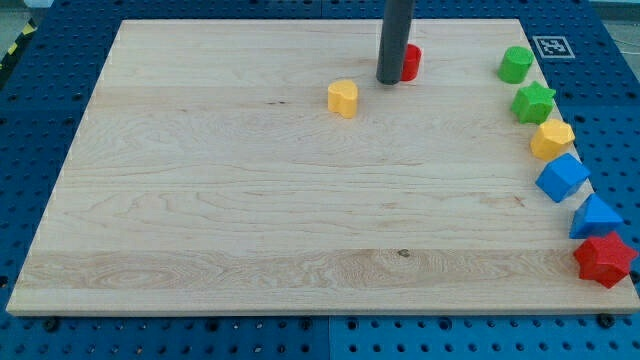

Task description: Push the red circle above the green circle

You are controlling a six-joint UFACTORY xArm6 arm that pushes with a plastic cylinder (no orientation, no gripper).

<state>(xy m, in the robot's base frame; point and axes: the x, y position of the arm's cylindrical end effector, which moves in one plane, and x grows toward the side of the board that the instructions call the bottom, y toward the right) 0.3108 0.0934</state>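
- Red circle (411, 62), the block to be moved, is lying near the board's top edge, partly hidden behind the rod, with only its right part showing.
- Wooden board (250, 220) is bearing every block and is resting on a blue perforated table (30, 110).
- Yellow heart-shaped block (343, 98) is sitting left of the rod and slightly lower in the view, apart from everything else.
- Rod is ending in my tip (389, 81), which is touching or sitting just beside the red circle's left flank; there are no jaws, so nothing is being gripped and only pushing is possible.
- Green circle (516, 64) is standing well to the right of the red circle, at about the same height in the view, close to the board's top right corner.
- Green star (534, 102), yellow hexagon (552, 139), blue cube-like block (562, 177), blue triangle-like block (597, 217) and red star (604, 259) are running down the right edge.
- Handling, as a judgement: the red circle is looking small, rigid and light, likely sliding easily on the smooth wood; its round wall is liable to roll off an off-centre push, so contact is best placed squarely opposite the intended direction of travel.
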